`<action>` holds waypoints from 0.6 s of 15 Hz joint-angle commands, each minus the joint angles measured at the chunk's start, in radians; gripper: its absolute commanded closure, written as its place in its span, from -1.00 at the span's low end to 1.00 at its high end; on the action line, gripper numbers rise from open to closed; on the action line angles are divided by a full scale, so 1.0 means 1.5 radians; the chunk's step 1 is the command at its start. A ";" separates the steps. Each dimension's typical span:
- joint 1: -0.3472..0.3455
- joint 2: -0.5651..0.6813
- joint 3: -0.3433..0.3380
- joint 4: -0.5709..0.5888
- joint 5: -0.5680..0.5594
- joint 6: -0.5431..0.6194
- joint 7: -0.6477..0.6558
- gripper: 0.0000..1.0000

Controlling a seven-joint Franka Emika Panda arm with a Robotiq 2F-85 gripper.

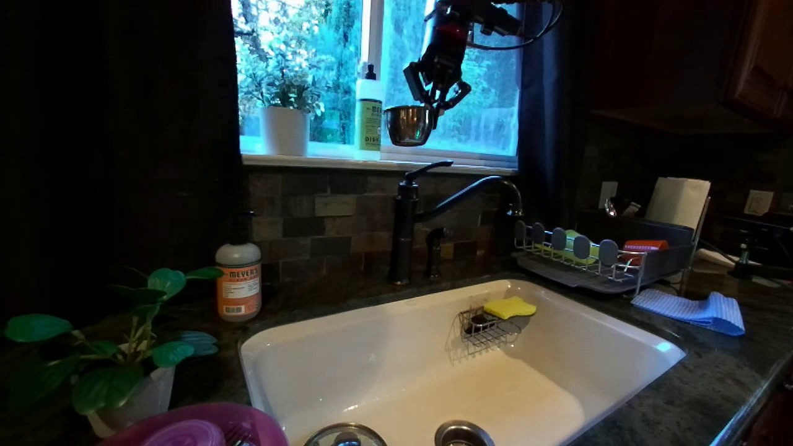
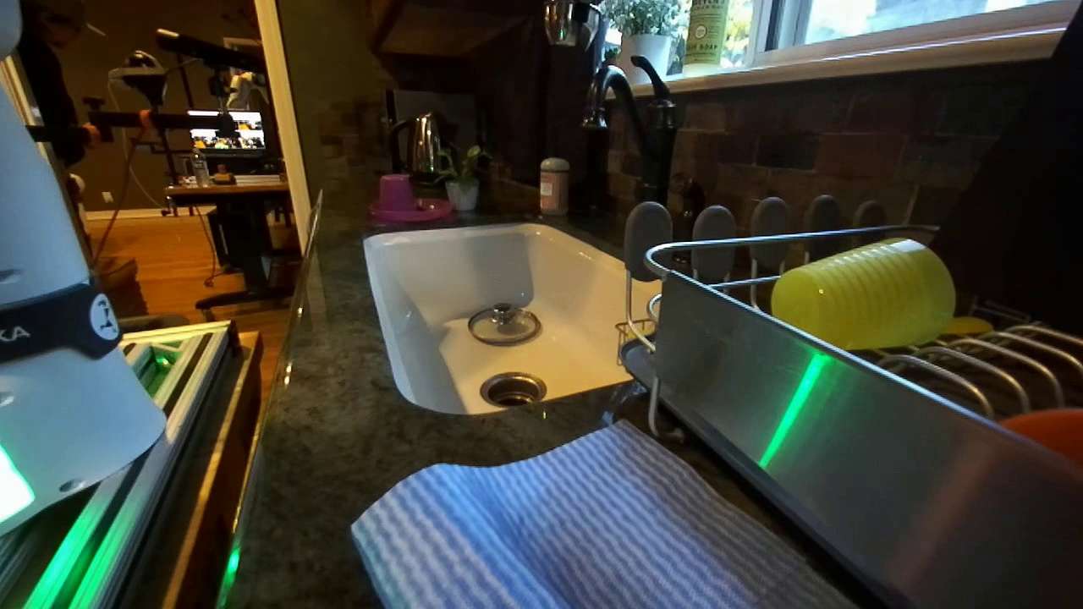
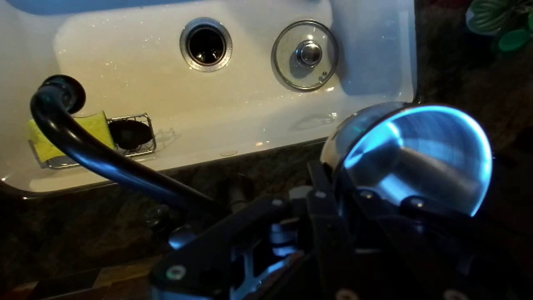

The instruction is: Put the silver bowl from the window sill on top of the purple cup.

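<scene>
In the sink (image 1: 403, 365) we see a glass lid (image 3: 308, 56). Our tool (image 1: 435, 113) grips the silver bowl (image 1: 406, 128), mouth upward.

Has a smooth, rounded housing (image 2: 59, 414) of bluish white, crossed by a black band (image 2: 55, 320) with pale letters (image 2: 15, 332), KA, and a round white emblem (image 2: 103, 317). Shows a small dark recess (image 2: 73, 486) and, low down, a bright greenish glow (image 2: 12, 486). Ends in a black tool (image 1: 435, 110) with bar-like links (image 3: 208, 246) and round, silvery screws (image 3: 175, 272). Carries a thin dark cable (image 1: 523, 45), looped, and a dull red patch (image 1: 450, 30) on black casing (image 1: 447, 52).
</scene>
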 commanded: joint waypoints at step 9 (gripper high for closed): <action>0.094 0.153 0.035 0.193 -0.070 -0.093 -0.061 0.97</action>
